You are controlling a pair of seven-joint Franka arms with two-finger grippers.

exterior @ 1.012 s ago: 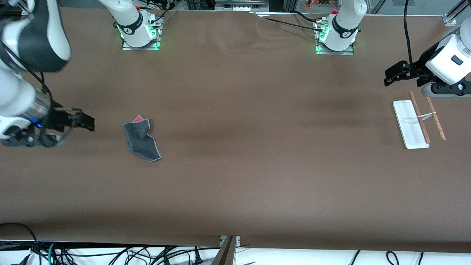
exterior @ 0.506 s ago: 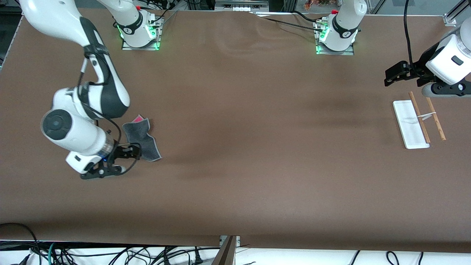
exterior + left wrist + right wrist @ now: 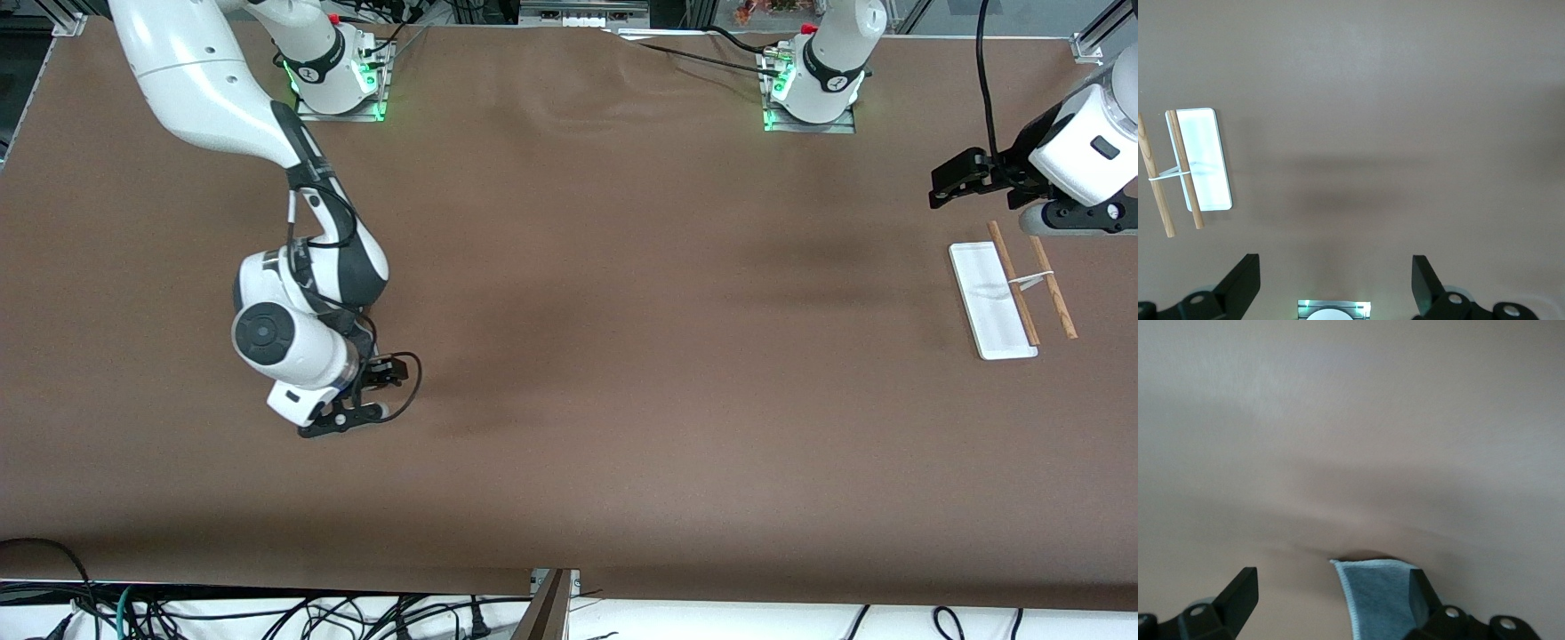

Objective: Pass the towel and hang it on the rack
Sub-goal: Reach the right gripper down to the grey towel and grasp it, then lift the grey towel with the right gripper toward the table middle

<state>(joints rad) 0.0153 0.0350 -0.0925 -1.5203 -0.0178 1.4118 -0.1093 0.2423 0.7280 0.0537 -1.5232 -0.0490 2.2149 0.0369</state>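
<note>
The dark grey towel with a light stitched edge lies flat on the table; one corner shows between the jaws in the right wrist view. In the front view the right arm hides it. My right gripper, also seen in the right wrist view, is open and low over the towel, one finger above the cloth. The rack has a white base and two brown rods and stands toward the left arm's end of the table; it also shows in the left wrist view. My left gripper is open, empty and waits over the table beside the rack.
The brown table is bare between the towel and the rack. The arm bases stand along the table edge farthest from the front camera. Cables hang below the table's nearest edge.
My right arm has swung in from the table's end and now sits over the towel, covering it in the front view. The left arm has not moved.
</note>
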